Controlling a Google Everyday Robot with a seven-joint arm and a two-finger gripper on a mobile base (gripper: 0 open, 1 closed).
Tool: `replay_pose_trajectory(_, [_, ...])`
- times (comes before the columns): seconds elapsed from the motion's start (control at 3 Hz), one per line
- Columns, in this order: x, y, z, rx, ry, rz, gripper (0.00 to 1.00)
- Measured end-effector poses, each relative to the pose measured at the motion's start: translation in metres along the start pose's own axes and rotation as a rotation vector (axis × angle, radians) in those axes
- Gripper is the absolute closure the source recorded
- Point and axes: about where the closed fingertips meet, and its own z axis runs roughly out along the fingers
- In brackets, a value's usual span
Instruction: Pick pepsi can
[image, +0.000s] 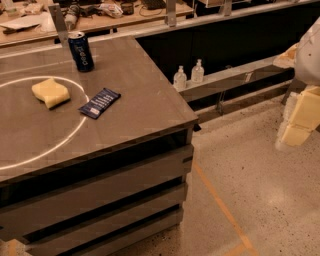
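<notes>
The pepsi can stands upright near the far edge of the grey table. It is dark blue with a silver top rim and pale lettering down its side. My gripper is at the right edge of the view, pale yellow below a white arm part. It hangs over the floor, well to the right of the table and far from the can. Nothing shows in it.
A flat dark blue snack wrapper and a yellow sponge lie on the table by a white circle line. Two small clear bottles stand on a low ledge right of the table. A cluttered wooden desk lies behind.
</notes>
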Motion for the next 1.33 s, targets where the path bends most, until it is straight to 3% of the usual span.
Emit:
replay_pose_trajectory(0.33, [0.0, 0.0, 0.0, 0.0, 0.0, 0.0, 0.0])
replay_pose_trajectory(0.67, [-0.04, -0.02, 0.015, 0.013, -0.1, -0.074, 0.0])
replay_pose_trajectory(1.33, [-0.194, -0.091, 0.05, 0.029, -0.43, -0.253, 0.0])
